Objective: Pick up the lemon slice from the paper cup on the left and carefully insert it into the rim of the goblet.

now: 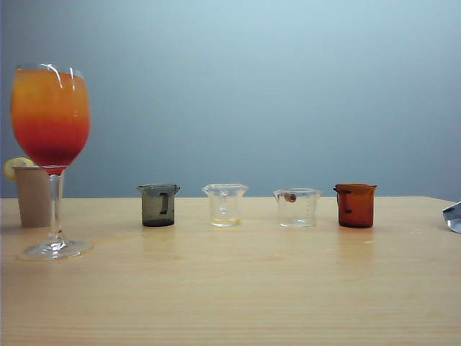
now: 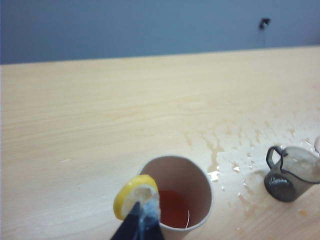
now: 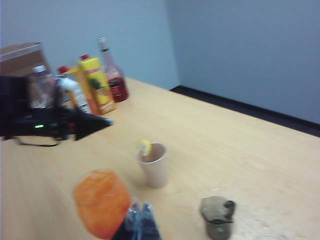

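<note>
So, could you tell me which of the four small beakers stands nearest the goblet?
The grey beaker, leftmost in the row; the amber beaker stands farthest from the goblet.

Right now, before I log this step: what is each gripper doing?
Left gripper: shut, empty, still short of the lemon slice on the paper cup rim.
Right gripper: looks shut, empty, high above the table.
</note>
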{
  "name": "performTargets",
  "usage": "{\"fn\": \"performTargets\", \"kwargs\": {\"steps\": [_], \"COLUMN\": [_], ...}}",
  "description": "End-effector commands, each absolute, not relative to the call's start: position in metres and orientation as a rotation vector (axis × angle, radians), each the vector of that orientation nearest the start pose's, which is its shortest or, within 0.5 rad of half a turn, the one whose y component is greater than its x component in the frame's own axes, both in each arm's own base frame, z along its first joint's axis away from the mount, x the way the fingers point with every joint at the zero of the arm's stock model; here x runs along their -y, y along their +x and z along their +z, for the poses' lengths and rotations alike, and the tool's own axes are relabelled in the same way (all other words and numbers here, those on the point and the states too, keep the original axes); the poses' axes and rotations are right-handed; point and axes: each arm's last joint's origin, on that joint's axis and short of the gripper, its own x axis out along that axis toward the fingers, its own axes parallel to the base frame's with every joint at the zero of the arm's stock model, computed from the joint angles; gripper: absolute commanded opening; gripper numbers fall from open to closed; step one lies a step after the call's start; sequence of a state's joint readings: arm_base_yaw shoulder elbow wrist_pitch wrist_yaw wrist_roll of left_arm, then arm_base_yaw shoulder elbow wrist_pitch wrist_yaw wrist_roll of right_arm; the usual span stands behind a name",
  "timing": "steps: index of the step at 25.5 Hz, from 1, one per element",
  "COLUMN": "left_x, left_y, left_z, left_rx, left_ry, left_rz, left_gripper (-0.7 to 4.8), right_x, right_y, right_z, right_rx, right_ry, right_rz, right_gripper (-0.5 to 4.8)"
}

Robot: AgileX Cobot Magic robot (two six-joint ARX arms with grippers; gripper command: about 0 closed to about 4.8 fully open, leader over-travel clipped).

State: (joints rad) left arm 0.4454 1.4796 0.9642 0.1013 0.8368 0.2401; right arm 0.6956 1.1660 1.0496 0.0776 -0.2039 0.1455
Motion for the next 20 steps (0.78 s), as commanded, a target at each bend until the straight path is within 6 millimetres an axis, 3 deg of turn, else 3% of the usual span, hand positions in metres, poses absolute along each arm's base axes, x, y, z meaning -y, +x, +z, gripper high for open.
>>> {"fn": "performTargets", "kwargs": {"steps": [1,6,10,15,20], "left_x": [-0.121,-0.127,-0.130,-0.136,-0.134], "left_y": [0.304,0.313,0.316,0.320,0.333], "left_z": [0.256,0.230,0.226,0.216,0.203], "left_rx": [-0.285,-0.363,-0.381,-0.336,-0.295], "left_ry": [0.024,0.081,0.195,0.159,0.169], "left_rz": [-0.463,-0.421,-0.353,-0.442,-0.472], "left_gripper": [-0.05,-0.05,-0.05,-0.05,-0.05], "right_x": [-0.185,-0.213,-0.234,-0.245,-0.247], "right_y": [0.194,0.196,0.204,0.211,0.213], "right_z": [0.373,0.368,0.360,0.345,0.345], "right_rx": [-0.143,-0.263,-0.309,-0.365,-0.343], "right_ry": [0.133,0.111,0.096,0.078,0.085], "right_rz": [0.929,0.963,1.009,1.017,1.021], "right_gripper": [-0.05,-0.05,-0.05,-0.05,-0.05]}}
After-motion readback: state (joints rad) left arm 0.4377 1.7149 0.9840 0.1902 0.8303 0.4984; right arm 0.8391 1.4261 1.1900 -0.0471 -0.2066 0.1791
